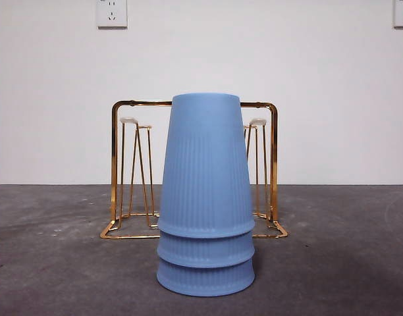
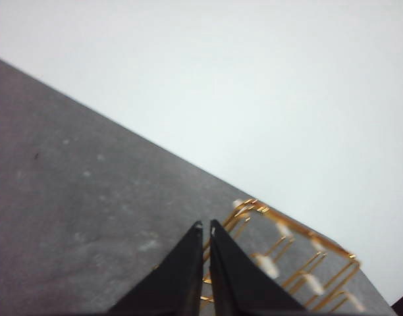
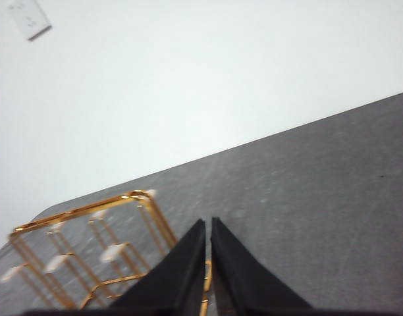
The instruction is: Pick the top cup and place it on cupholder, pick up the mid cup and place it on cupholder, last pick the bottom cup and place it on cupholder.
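Grey surface [image 1: 56,263] held stack of three blue cups [image 1: 206,197], inverted, nested, just before cupholder [image 1: 116,164]; top cup [image 1: 206,164] looked light, stiff, ribbed; grasp mid-wall; left hand [image 2: 205,227] and right hand [image 3: 208,222] both closed, empty.

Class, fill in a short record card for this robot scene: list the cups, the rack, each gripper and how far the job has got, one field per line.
cups: three ribbed light-blue plastic cups, nested upside down in one stack on the dark grey table
rack: shiny gold wire cupholder with white-tipped pegs, standing behind the stack, no cup on it
left gripper: jaws shut, holding nothing, above the table near the rack
right gripper: jaws shut, holding nothing, above the table near the rack
progress: no cup picked yet
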